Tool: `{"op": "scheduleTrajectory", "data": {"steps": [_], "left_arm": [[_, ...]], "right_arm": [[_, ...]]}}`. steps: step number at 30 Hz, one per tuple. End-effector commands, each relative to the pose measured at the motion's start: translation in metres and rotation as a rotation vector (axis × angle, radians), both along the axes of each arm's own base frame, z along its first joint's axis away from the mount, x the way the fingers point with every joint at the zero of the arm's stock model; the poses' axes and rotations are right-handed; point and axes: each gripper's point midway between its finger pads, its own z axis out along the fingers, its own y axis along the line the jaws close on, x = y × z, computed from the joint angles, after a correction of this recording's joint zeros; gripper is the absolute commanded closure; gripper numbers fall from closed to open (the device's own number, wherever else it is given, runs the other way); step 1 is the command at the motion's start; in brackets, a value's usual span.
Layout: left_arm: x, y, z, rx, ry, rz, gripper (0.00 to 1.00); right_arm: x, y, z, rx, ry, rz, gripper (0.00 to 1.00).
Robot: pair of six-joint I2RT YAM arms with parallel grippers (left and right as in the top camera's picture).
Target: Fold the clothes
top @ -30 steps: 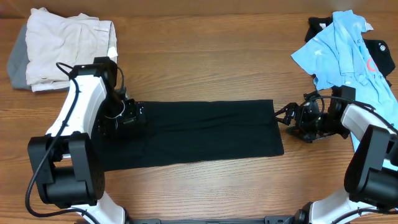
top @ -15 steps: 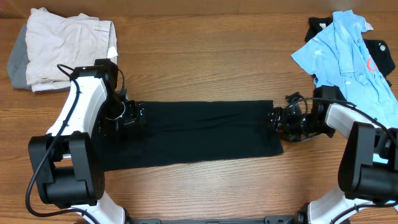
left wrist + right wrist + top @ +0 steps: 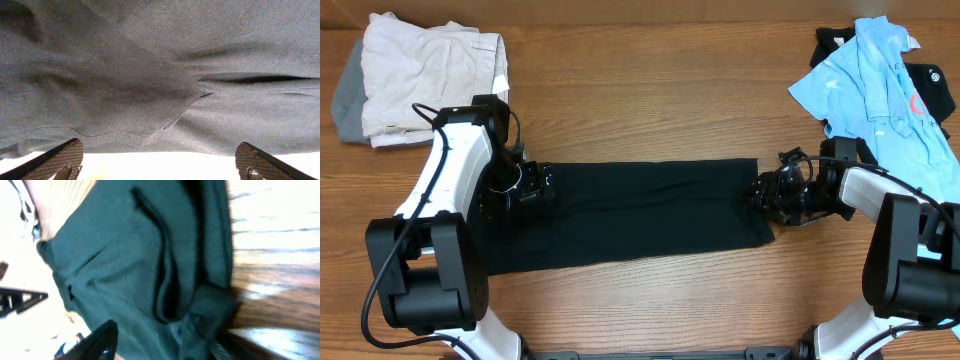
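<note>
The black shirt [image 3: 650,210] lies folded into a long strip across the middle of the table. My left gripper [image 3: 525,185] sits low over its left end. In the left wrist view it [image 3: 159,152] is open wide, with the shirt's hem [image 3: 150,75] just ahead of the fingertips and nothing between them. My right gripper [image 3: 765,190] is at the shirt's right edge. In the right wrist view its jaws [image 3: 167,340] are half closed, still apart, with bunched black fabric [image 3: 125,255] between them. A light blue polo [image 3: 880,80] lies crumpled at the back right.
A pile of off-white clothes [image 3: 420,70] on a grey garment [image 3: 345,100] sits at the back left. A dark garment [image 3: 932,90] lies under the polo. Bare wooden table [image 3: 650,90] runs behind the black shirt.
My right gripper has moved left onto the shirt's right edge and its jaws have narrowed around the fabric. The left arm has not moved.
</note>
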Motion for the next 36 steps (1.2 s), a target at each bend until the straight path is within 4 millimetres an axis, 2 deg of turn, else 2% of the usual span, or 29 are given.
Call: {"op": "scheduleTrajectory", "data": {"steps": [1,5,8,14,21,25,26,27,28,29,30,31,36], "left_arm": [[0.001,-0.004,0.008,-0.009,-0.029,-0.003,0.0],[0.002,-0.004,0.008,-0.009,-0.035,-0.003,0.0],[0.002,-0.004,0.008,-0.009,-0.035,-0.003,0.0],[0.001,-0.003,0.008,-0.002,-0.031,-0.005,0.0],[0.001,-0.003,0.008,-0.002,-0.031,-0.004,0.0],[0.002,-0.003,0.007,-0.002,-0.035,-0.004,0.0],[0.002,-0.003,0.007,-0.002,-0.036,-0.004,0.0],[0.003,-0.003,0.007,-0.002,-0.039,-0.004,0.0],[0.003,-0.003,0.007,-0.002,-0.039,-0.004,0.0],[0.003,-0.003,0.007,-0.002,-0.039,-0.004,0.0],[0.003,-0.003,0.007,-0.002,-0.039,-0.004,0.0],[0.003,-0.003,0.007,-0.002,-0.039,-0.004,0.0],[0.003,-0.003,0.007,-0.002,-0.039,-0.004,0.0]], "right_arm": [[-0.007,-0.005,-0.017,-0.053,0.05,-0.011,0.64],[-0.004,-0.011,-0.022,-0.092,0.081,-0.057,0.96],[-0.003,-0.022,-0.03,-0.158,0.139,-0.135,0.96],[0.005,-0.034,-0.026,-0.175,0.136,-0.169,0.96],[-0.007,-0.084,-0.033,-0.332,0.285,-0.336,0.96],[-0.006,-0.085,-0.027,-0.303,0.256,-0.292,0.96],[-0.005,-0.082,-0.025,-0.292,0.233,-0.263,0.87],[-0.005,-0.081,-0.025,-0.288,0.226,-0.254,0.71],[-0.005,-0.08,-0.025,-0.288,0.224,-0.25,0.52],[-0.003,-0.08,-0.025,-0.289,0.218,-0.251,0.25],[-0.002,-0.081,-0.025,-0.289,0.214,-0.255,0.18],[-0.001,-0.081,-0.025,-0.288,0.211,-0.259,0.15],[0.011,-0.069,-0.015,-0.193,0.152,-0.251,0.12]]}}
